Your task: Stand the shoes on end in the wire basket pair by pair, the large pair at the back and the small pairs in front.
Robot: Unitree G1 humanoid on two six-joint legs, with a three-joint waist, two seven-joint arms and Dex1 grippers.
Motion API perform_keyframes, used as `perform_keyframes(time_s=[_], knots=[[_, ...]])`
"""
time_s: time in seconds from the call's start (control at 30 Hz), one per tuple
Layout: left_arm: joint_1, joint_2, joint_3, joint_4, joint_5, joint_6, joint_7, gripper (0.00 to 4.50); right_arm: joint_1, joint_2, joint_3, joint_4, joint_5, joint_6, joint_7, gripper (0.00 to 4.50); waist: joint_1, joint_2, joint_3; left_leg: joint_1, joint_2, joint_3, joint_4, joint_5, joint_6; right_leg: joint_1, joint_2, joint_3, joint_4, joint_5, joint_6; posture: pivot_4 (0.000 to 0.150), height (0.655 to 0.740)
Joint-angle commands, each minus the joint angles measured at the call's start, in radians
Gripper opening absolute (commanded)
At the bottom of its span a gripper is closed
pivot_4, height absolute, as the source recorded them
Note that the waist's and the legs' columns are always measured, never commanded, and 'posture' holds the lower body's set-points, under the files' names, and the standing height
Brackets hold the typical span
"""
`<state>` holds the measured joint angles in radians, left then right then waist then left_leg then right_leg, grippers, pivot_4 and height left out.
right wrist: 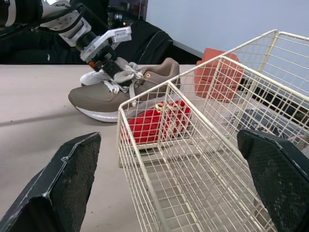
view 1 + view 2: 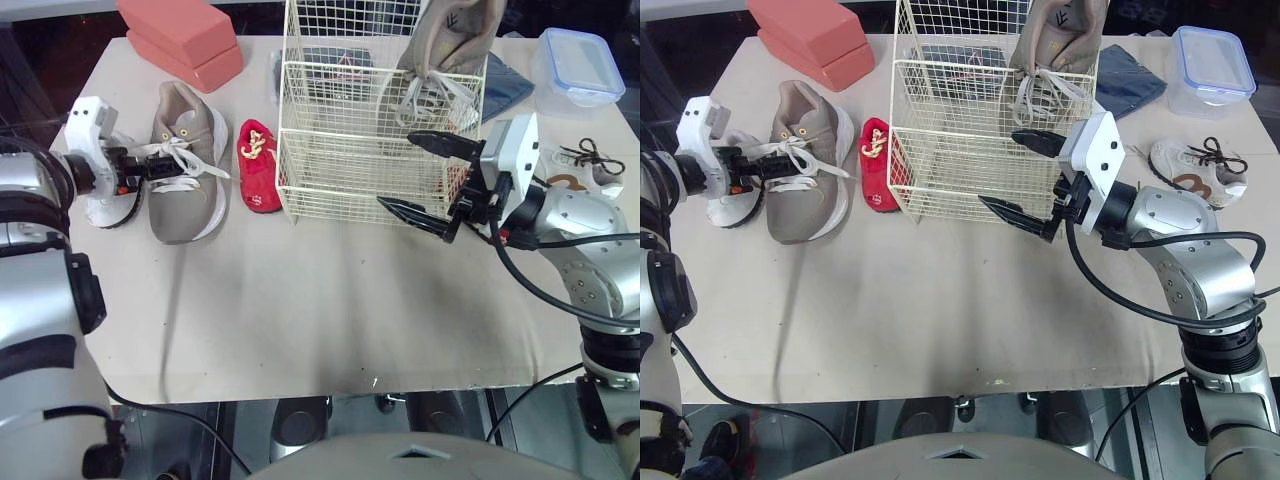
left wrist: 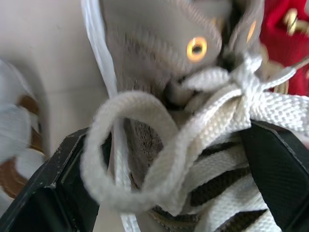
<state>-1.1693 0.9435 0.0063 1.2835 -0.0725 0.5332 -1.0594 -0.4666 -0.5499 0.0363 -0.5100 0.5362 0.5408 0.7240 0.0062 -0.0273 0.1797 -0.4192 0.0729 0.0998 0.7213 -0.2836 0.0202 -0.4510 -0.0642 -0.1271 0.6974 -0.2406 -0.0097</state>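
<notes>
Left eye view, task status: one shoe of the large pair is placed. The upright large shoe (image 2: pixel 450 35) stands on end at the back right of the wire basket (image 2: pixel 340 185), its laces hanging down inside.

Remaining items, all lying outside the wire basket on the worktop (image 2: pixel 330 310):
- The flat large shoe (image 2: pixel 190 210) is to the left of the wire basket, sole down.
- The red small shoe (image 2: pixel 258 165) is between the flat large shoe and the basket's left wall, just beside that wall.
- One white small shoe (image 2: pixel 105 210) is on the far side of the flat large shoe from the basket.
- A second white small shoe (image 2: pixel 585 165) is to the right of the basket, well apart from it.

Judgement: the task is at an early stage. The large pair is half done and no small pair has been started.

Claw states:
- The left claw (image 2: pixel 150 168) is still open and closing around the laces of the flat large shoe.
- The right claw (image 2: pixel 393 168) is released and holds nothing. It is spread wide at the basket's front right corner.

View differences:
- The left wrist view adds detail of the laces. The lace knot and tongue sit between the two black fingers (image 3: pixel 277 166), with one loop draped over a finger.
- The right wrist view adds the basket's front interior, which is bare, and the red small shoe seen through the mesh.
- The eye views add the overall layout and the shoe at the back of the basket.
</notes>
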Motion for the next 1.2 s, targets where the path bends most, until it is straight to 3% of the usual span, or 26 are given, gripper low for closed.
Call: perform_keyframes(time_s=[0.03,0.17,0.27,0.3,0.6,0.77,0.9,1.0,1.2], knots=[[-0.009,0.000,-0.001,0.028,0.045,0.001,0.025,3.70,-0.001,0.000,-0.017,-0.040,0.006,-0.024,-0.001,4.50,0.000,0.000,0.000,0.000,0.000,0.000,0.000,0.000,0.000,0.000,0.000,0.000,0.000,0.000,0.000,0.150,0.6860],[0.004,-0.005,0.009,0.041,0.063,0.004,0.033,1.69,0.003,-0.005,-0.025,-0.045,0.019,-0.025,0.014,4.50,-0.005,0.000,0.000,0.001,0.000,-0.001,0.000,0.000,0.000,0.000,0.000,0.002,0.001,0.000,0.000,0.150,0.6860],[0.013,-0.006,0.034,0.044,0.060,0.000,0.045,0.67,0.007,-0.010,-0.027,-0.045,0.019,-0.026,0.022,4.50,-0.007,0.000,0.000,0.001,0.000,-0.001,0.000,0.000,0.000,0.000,0.000,0.002,0.001,0.000,0.000,0.150,0.6860],[0.014,-0.006,0.051,0.044,0.051,0.000,0.051,0.55,0.007,-0.009,-0.027,-0.045,0.019,-0.026,0.023,4.50,-0.008,0.000,0.000,0.001,0.000,-0.001,0.000,0.000,0.000,0.000,-0.001,0.002,0.001,0.000,0.000,0.150,0.6860],[0.016,0.033,0.240,-0.001,-0.059,-0.132,0.095,0.53,0.003,0.001,-0.032,-0.046,0.029,-0.025,0.016,4.50,-0.014,-0.003,0.001,0.001,0.001,-0.001,0.000,0.000,0.000,0.000,-0.001,0.002,0.002,0.001,-0.001,0.150,0.6860],[-0.023,0.082,0.365,-0.076,-0.171,-0.220,-0.003,0.53,-0.018,0.014,-0.044,-0.030,0.052,-0.029,0.019,4.50,-0.017,-0.008,0.001,-0.001,0.001,-0.001,0.001,0.000,0.000,-0.001,-0.001,0.000,0.001,0.001,-0.001,0.150,0.6860],[-0.057,0.088,0.433,-0.153,-0.250,-0.226,-0.043,0.53,-0.037,0.029,-0.068,-0.015,0.082,-0.039,0.019,4.50,-0.018,-0.010,0.001,-0.013,0.001,-0.003,0.005,0.000,0.000,-0.009,-0.001,-0.002,0.002,0.001,-0.001,0.150,0.6860],[-0.065,0.031,0.468,-0.279,-0.319,-0.219,-0.040,0.53,-0.053,0.053,-0.086,0.007,0.085,-0.064,-0.001,4.50,-0.015,-0.010,0.001,-0.013,0.000,-0.003,0.005,0.000,0.000,-0.010,-0.002,-0.003,0.003,0.001,-0.001,0.150,0.6860],[-0.047,-0.213,0.503,-0.682,-0.444,-0.237,0.160,0.53,-0.061,0.096,-0.128,0.027,0.068,-0.110,-0.064,4.50,0.008,-0.010,0.001,-0.015,0.000,-0.007,0.017,0.000,0.000,-0.009,-0.006,-0.003,0.013,0.001,-0.001,0.150,0.6860]])
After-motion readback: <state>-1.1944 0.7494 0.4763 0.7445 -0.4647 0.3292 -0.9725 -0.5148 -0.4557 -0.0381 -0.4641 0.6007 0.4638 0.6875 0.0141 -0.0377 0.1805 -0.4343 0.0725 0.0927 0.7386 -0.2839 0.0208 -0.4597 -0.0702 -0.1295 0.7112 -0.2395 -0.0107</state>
